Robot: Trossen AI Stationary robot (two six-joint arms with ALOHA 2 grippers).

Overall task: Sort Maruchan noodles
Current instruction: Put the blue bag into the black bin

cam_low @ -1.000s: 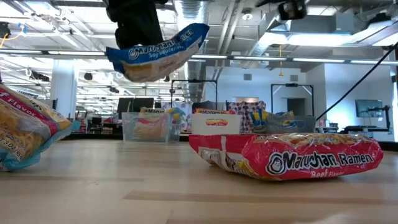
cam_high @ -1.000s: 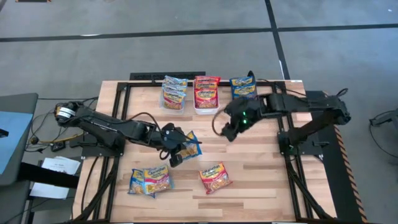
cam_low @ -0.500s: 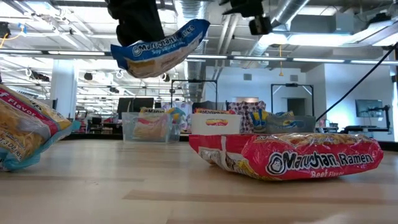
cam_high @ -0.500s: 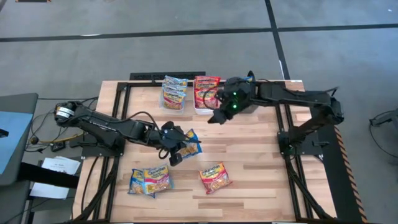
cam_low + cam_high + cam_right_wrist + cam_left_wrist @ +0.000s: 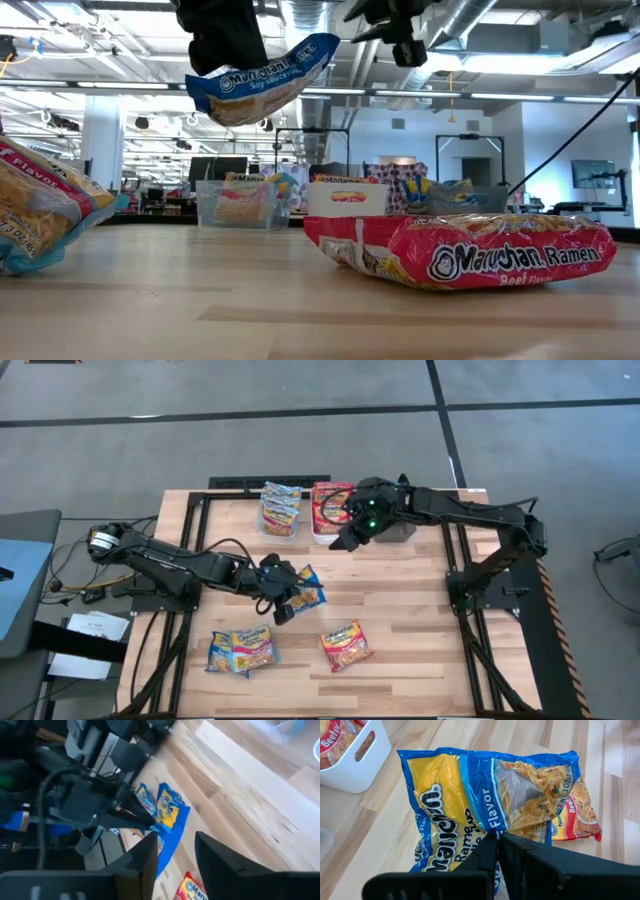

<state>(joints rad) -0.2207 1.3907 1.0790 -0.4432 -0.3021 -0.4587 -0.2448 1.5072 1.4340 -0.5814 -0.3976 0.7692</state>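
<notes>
Above table [image 5: 420, 630], left end effector [image 5: 283, 600] outstretched

Three small bins [image 5: 331, 532] in a row at the wooden table's [image 5: 420, 620] far edge.

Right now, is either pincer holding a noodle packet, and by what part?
The left pincer is shut on the blue Maruchan ramen packet, pinching its middle and holding it above the table. The right pincer is open and holds nothing.
</notes>
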